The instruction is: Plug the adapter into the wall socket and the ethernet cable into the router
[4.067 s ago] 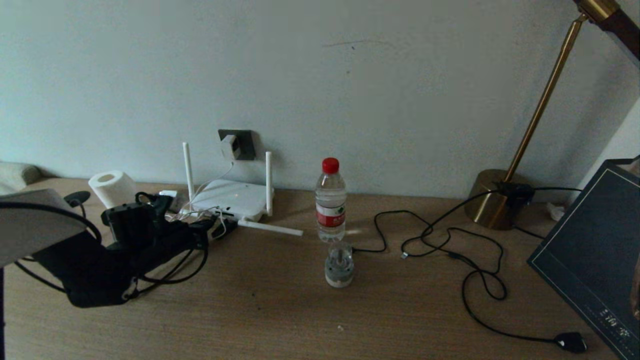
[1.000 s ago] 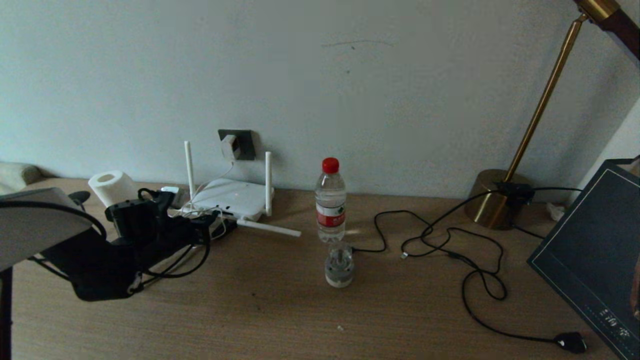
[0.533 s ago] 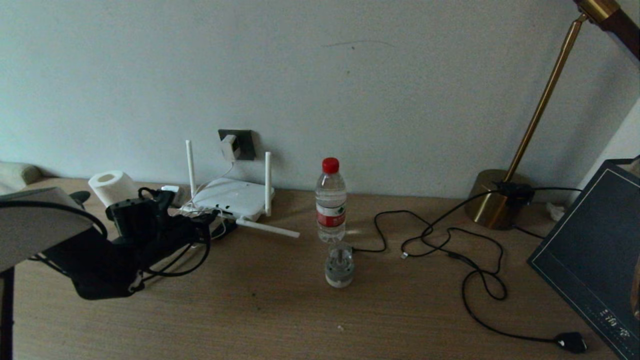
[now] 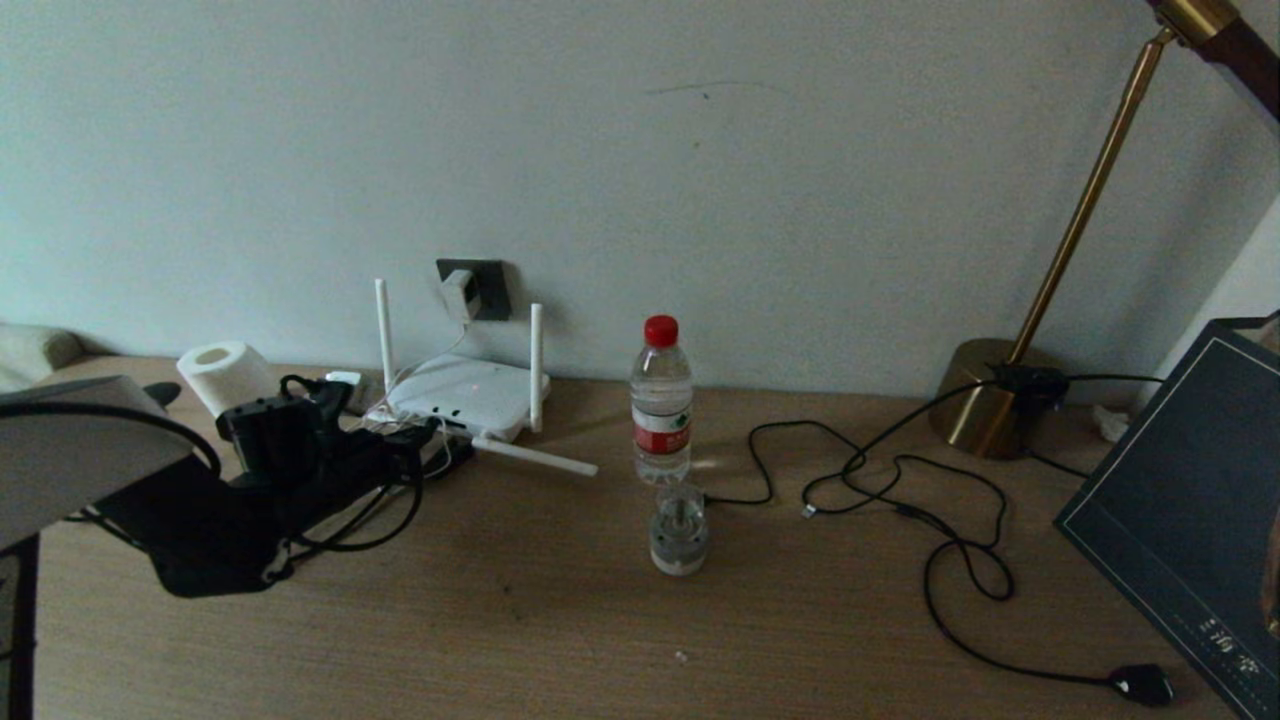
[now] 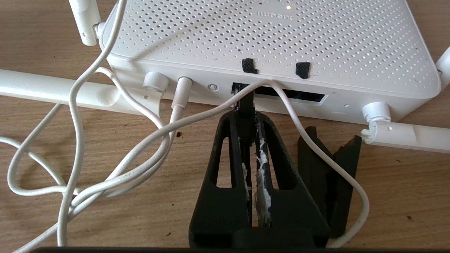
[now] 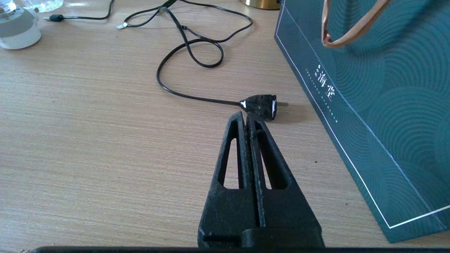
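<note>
Left gripper (image 5: 248, 121): fingers were clamped on the ethernet cable (image 5: 245, 103) plug, its tip held at the router (image 5: 267, 45) port row. Adapter (image 4: 458, 294): seated in the wall socket (image 4: 486, 288) above the router. Right gripper (image 6: 246, 121): fingers pressed together, parked over the table (image 6: 88, 140).

Plain pale wall (image 4: 700, 180) behind, faint scuff near 12 o'clock. Wood-grain table (image 4: 560, 620) fills the lower half. Brass lamp (image 4: 985, 405) base at 3 o'clock, stem angling up to 1 o'clock. Dark green bag (image 4: 1190, 500) at 4 o'clock. Toilet roll (image 4: 222, 375) at 9 o'clock. Light dim, even.
</note>
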`<state>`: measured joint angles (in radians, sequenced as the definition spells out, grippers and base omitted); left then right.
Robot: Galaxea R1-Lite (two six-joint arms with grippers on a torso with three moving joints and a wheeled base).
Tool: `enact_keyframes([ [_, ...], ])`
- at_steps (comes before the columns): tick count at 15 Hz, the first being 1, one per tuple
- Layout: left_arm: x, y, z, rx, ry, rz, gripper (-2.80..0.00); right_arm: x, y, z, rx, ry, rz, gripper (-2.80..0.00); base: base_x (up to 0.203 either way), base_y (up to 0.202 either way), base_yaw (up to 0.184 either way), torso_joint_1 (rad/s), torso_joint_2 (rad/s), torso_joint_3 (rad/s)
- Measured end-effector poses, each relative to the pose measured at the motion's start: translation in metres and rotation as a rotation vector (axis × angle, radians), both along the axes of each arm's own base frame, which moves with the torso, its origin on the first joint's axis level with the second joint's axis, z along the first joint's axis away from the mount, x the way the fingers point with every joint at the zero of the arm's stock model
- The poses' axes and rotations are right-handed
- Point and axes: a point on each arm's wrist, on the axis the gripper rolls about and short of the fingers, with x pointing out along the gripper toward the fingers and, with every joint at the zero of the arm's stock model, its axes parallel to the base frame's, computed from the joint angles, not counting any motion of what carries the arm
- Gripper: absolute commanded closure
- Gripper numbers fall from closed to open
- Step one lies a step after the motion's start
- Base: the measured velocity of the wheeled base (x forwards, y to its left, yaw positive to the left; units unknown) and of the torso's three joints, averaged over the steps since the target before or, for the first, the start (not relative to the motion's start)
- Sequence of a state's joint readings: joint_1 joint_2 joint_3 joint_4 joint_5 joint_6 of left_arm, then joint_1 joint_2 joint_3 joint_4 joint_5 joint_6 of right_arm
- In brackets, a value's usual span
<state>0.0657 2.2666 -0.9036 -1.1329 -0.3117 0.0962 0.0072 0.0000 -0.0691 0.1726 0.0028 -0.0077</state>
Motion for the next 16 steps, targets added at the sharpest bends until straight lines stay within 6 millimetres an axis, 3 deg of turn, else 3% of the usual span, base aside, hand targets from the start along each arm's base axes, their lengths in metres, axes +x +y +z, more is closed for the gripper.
enact_keyframes([
  [16, 0.0029, 0.0082, -0.0059, -0.007, 0.007, -0.010, 0.00, 0.0000, 0.0000, 0.0000, 0.001, 0.000, 0.000, 0.00, 0.000, 0.000, 0.000, 0.000, 0.00, 0.000],
])
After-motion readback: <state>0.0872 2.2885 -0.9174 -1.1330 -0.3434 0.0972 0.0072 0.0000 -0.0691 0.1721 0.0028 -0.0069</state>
